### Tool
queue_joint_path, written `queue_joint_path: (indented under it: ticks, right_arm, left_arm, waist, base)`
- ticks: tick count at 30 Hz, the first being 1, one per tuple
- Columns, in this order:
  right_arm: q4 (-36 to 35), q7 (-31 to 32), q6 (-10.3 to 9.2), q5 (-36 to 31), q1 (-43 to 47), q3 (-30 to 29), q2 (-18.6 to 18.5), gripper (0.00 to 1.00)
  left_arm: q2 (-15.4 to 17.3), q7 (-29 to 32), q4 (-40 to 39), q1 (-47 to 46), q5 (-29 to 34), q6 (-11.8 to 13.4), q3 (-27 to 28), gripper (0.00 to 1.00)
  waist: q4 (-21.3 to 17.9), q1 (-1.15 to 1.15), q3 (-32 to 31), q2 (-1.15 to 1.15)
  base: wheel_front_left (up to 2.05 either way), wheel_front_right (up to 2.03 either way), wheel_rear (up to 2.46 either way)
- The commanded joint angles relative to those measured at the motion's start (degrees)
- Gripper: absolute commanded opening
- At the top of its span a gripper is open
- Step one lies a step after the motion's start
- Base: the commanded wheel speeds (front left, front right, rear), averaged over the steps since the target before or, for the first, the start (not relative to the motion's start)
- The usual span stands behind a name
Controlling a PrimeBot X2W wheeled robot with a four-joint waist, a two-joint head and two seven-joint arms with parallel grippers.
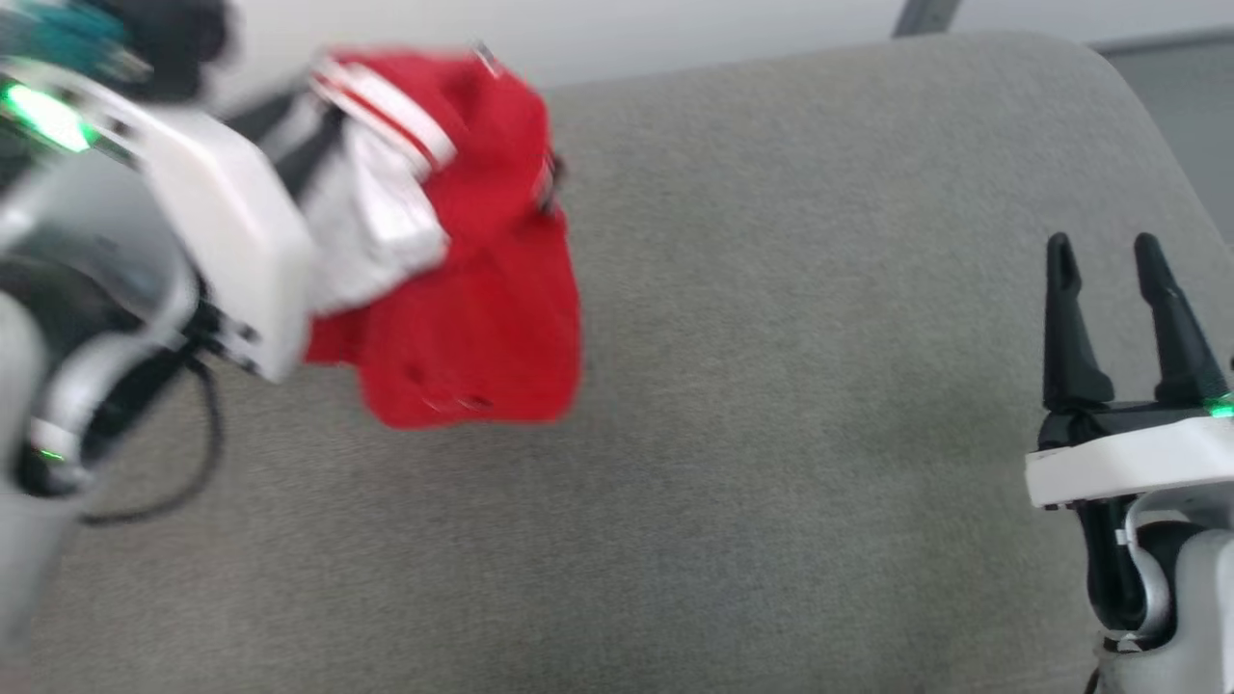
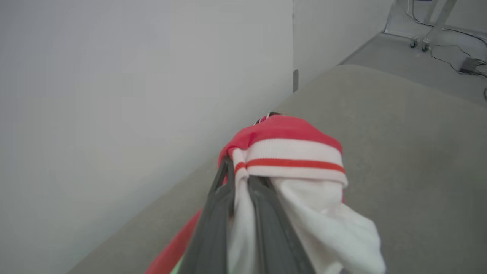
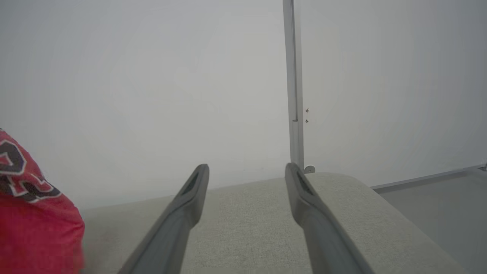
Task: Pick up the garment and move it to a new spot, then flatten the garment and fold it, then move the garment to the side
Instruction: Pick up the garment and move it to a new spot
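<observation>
Garment [image 1: 463, 289] bunched, hanging at 10 o'clock of head view, apparently lifted off grey fabric surface [image 1: 771, 434]; left fingers [image 2: 213, 213] pinched almost closed on white sleeve beside striped trim; right fingers [image 1: 1070, 328] spread apart, empty, at 3 o'clock. Risk: narrow pinch on soft cotton could slip during carry; single hold likely lands cloth crumpled, making flattening harder.

support: grey fabric-covered cushion [image 1: 791, 405] | far corner: rounded | garment [image 1: 482, 289]: hem near it, contact unclear
</observation>
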Motion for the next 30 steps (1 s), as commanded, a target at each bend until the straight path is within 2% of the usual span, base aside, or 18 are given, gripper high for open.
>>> queue_joint_path:
  ticks: [1, 6, 12, 21, 22, 23, 24, 30]
  right_arm:
    - [0.4, -0.67, -0.02, 0.24, 0.07, 0.51, 0.4, 1.0]
    - [3.36, -2.5, -0.02, 1.24, -1.36, 2.36, 0.71, 1.0]
    - [6.89, -4.43, -0.02, 1.62, -3.24, 5.2, 0.8, 1.0]
    - [10.53, -5.83, -0.02, 1.7, -5.28, 7.95, 0.81, 1.0]
    - [10.69, -5.8, -0.02, 1.63, -5.41, 8.09, 0.8, 1.0]
    - [10.82, -5.83, -0.02, 1.5, -5.47, 8.08, 0.79, 1.0]
    - [10.9, -5.78, -0.02, 1.37, -5.44, 8.07, 0.79, 1.0]
    - [10.87, -5.08, -0.02, 0.9, -4.01, 7.65, 0.11, 1.0]
  left_arm:
    - [-0.76, 0.22, 0.26, 1.37, 0.15, 0.3, -0.97, 0.0]
    - [-4.73, 0.73, 5.43, 5.08, -0.2, -0.95, -6.78, 0.0]
    - [-9.31, 0.2, 17.76, 7.64, -1.26, -3.71, -11.68, 0.0]
    - [-14.92, -1.97, 35.48, 7.86, -3.01, -7.16, -14.47, 0.0]
    - [-15.36, -2.59, 36.47, 7.65, -3.44, -7.62, -14.29, 0.12]
    - [-15.56, -3.49, 37.03, 7.12, -3.42, -8.04, -14.19, 0.45]
    - [-15.74, -4.34, 37.48, 6.73, -3.58, -8.31, -13.94, 1.0]
    - [-15.13, -8.88, 35.41, 6.84, -5.25, -9.2, -11.75, 1.0]
  waist:
    - [-2.03, 0.0, 2.06, 0.0]
    - [-3.72, 0.0, 3.92, 0.0]
    - [-5.05, 0.0, 5.02, 0.0]
    - [-5.35, 0.0, 4.03, 0.0]
    - [-5.26, 0.0, 3.76, 0.0]
    - [-5.07, 0.0, 3.42, 0.0]
    - [-4.82, 0.0, 3.05, 0.0]
    - [-2.63, 0.0, 0.06, 0.0]
  base:
    - [0.0, 0.0, 0.0]
    - [0.0, 0.0, 0.0]
    - [0.0, 0.0, 0.0]
    - [0.0, 0.0, 0.0]
    - [0.0, 0.0, 0.0]
    - [0.0, 0.0, 0.0]
    - [0.0, 0.0, 0.0]
    - [0.0, 0.0, 0.0]
